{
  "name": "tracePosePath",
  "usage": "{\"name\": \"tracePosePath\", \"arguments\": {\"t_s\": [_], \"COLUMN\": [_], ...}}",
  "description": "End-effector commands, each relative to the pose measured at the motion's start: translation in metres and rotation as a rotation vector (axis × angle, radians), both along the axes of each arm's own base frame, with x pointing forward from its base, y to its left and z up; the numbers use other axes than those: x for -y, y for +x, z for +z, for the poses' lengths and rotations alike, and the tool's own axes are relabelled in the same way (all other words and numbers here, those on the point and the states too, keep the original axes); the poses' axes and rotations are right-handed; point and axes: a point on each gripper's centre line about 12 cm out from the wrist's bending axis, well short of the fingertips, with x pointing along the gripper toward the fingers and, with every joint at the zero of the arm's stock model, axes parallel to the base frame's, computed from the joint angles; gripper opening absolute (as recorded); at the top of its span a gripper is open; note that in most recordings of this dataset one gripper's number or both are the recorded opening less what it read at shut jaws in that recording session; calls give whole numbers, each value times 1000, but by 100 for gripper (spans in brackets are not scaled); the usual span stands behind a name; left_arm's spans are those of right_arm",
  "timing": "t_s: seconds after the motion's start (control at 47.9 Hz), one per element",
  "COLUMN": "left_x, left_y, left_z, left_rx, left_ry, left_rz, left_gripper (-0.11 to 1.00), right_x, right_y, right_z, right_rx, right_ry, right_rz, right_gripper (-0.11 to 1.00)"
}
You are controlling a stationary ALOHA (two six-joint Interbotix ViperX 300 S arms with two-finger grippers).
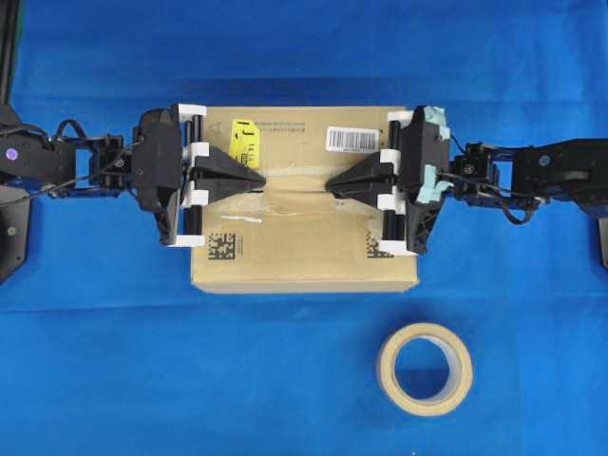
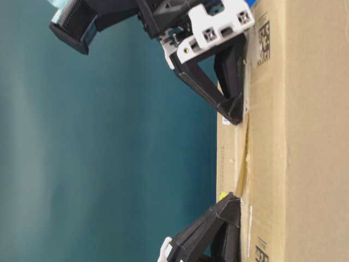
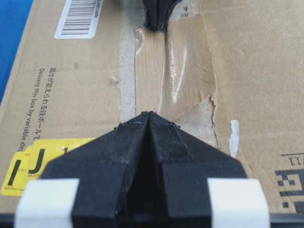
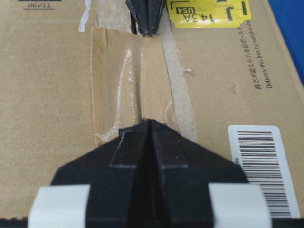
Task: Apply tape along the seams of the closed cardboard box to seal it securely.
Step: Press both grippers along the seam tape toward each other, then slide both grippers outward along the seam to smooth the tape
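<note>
Pressing: both my jaws clenched empty, tips on the tape (image 1: 296,183) over the seams (image 1: 285,201).
Risk: wrinkled tape (image 3: 173,71) lifts; cardboard box (image 1: 304,266) stays unsealed.

The cardboard box (image 1: 304,261) is showing matt brown paperboard, torn rough beside the seams (image 3: 124,71). The tape (image 4: 130,80) is gleaming glossy and wrinkled. Both grippers' fingers (image 3: 152,156) are looking like matt, grainy black plastic. The blue cloth (image 1: 142,370) is lying matt.

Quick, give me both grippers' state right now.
Left gripper: shut, holding nothing, tip at one end of the tape.
Right gripper: shut, holding nothing, tip at the tape's other end.
</note>
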Motion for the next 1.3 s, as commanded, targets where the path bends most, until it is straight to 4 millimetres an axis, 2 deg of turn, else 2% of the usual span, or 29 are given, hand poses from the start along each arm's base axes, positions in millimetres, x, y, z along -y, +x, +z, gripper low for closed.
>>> {"name": "tracePosePath", "arguments": {"t_s": [0.0,0.125,0.251,0.334,0.397,0.48,0.627,0.794,1.003,1.274], "left_x": [3,11,15,16,16,18,20,27,35,35], "left_y": [-2,7,13,18,25,36,55,62,54,35], "left_z": [9,44,78,94,98,93,70,52,37,13], "left_rx": [20,124,220,274,293,280,195,130,87,20], "left_ry": [16,80,142,162,164,160,140,94,45,-2], "left_rz": [-15,-67,-98,-103,-104,-112,-122,-126,-128,-106], "left_gripper": [0,0,0,0,0,0,0,0,0,0], "right_x": [-1,-1,-2,-2,-1,1,6,7,1,-13], "right_y": [1,2,2,4,8,14,29,42,52,50], "right_z": [21,53,76,81,80,78,69,57,38,12], "right_rx": [62,145,205,223,222,218,194,165,130,69], "right_ry": [-10,-33,-66,-79,-81,-81,-80,-79,-62,-12], "right_rz": [4,16,35,39,36,31,23,25,36,34], "right_gripper": [-1,-1,-1,-1,-1,-1,-1,-1,-1,-1]}}
